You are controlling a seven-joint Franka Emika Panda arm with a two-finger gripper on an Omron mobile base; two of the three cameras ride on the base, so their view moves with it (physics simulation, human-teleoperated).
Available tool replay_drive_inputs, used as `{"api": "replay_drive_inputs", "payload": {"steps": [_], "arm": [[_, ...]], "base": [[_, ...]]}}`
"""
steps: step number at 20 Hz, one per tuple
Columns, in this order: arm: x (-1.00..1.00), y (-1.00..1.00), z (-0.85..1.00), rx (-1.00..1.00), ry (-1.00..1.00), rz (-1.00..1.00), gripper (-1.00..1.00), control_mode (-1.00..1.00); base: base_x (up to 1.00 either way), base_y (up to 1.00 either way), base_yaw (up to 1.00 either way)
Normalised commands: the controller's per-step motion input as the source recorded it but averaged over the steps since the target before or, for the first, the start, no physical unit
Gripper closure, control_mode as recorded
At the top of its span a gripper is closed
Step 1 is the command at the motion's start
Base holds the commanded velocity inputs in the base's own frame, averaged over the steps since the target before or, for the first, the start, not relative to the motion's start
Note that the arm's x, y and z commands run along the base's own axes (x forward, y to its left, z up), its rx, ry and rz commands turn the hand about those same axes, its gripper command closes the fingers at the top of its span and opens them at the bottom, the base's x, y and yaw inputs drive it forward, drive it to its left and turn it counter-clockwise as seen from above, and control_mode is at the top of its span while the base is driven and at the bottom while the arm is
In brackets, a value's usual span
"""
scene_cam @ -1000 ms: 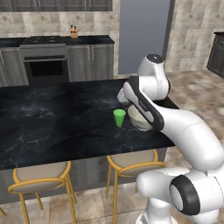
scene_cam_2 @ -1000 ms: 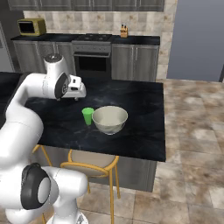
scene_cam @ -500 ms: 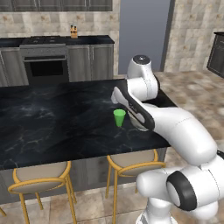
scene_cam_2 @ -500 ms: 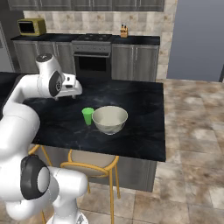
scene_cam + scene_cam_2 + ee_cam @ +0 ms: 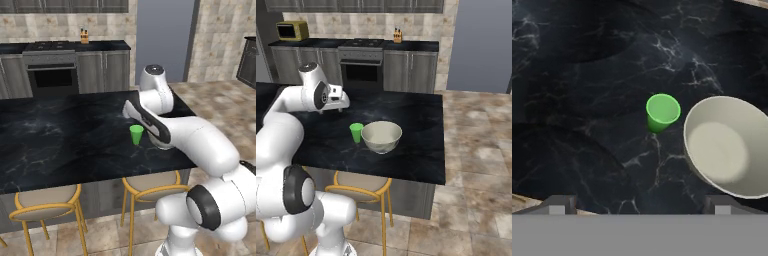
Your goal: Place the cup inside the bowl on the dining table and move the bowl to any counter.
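On the dining table (image 5: pixel 421 150) the green cup (image 5: pixel 662 111) is standing upright just beside the cream bowl (image 5: pixel 728 147) | gripper (image 5: pixel 639 204) is hovering above, fingers spread wide, holding nothing | risk: a descending finger is likely clipping the bowl rim or tipping the light cup

Three cameras looking at one stretch of black marble table.

Two are sitting behind the arm, left and right, looking forward and down over the dining table (image 5: pixel 60 135) toward the oven (image 5: pixel 362 75) wall; both are taking in the cup (image 5: pixel 136 134) and stools. The hand camera is hanging nearer, peering almost straight down at cup and bowl (image 5: pixel 727 147) side by side.
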Motion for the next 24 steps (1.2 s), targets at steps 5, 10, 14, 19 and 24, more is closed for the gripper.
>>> {"api": "replay_drive_inputs", "payload": {"steps": [5,10,14,19,24], "arm": [[0.30,0.10,-0.14,0.00,0.00,0.00,-1.00,-1.00],[0.30,0.03,-0.14,0.00,0.00,0.00,-1.00,-1.00],[0.33,0.00,-0.11,0.00,0.00,0.00,-1.00,-1.00],[0.32,0.00,-0.03,-0.01,0.00,0.00,-1.00,-1.00],[0.27,0.00,-0.03,-0.01,0.00,0.00,-1.00,-1.00]], "base": [[0.00,0.00,0.00],[0.00,0.00,0.00],[0.00,0.00,0.00],[0.00,0.00,0.00],[0.00,0.00,0.00]]}}
